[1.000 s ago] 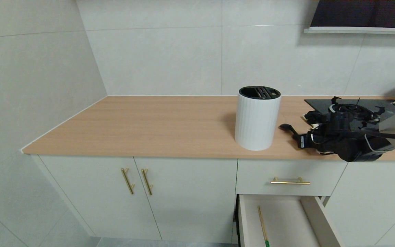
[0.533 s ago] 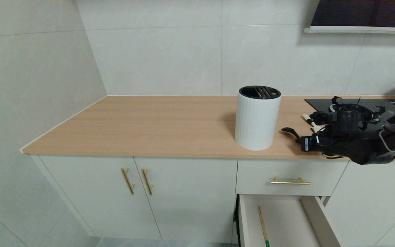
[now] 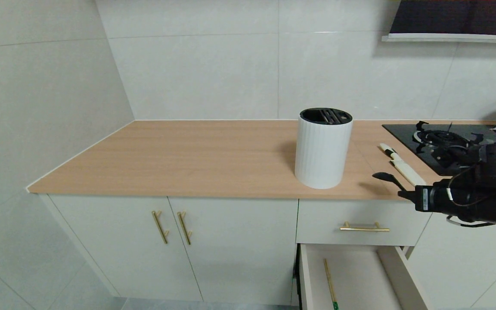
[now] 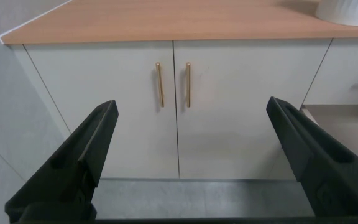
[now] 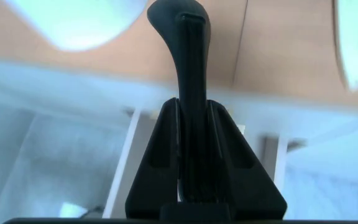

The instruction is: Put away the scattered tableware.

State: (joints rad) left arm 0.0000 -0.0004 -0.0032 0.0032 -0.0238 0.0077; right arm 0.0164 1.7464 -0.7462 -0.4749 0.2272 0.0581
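R gripper clamped shut on black utensil, tip over counter near its front edge.
Utensil: slim, matte black, rounded end; prob. a spoon, hard to tell. White ribbed holder stands near, to its left. White knife lies behind it, beside stove. Open drawer w/ chopstick below. Utensil sticks out past R jaws' tips. L gripper wide open, holds nothing, faces cabinet doors.

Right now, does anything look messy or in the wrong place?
Yes. A knife lies loose on the counter beside the stove, not in the white holder. The bottom drawer stands open with a chopstick inside. The right gripper holds a black utensil.
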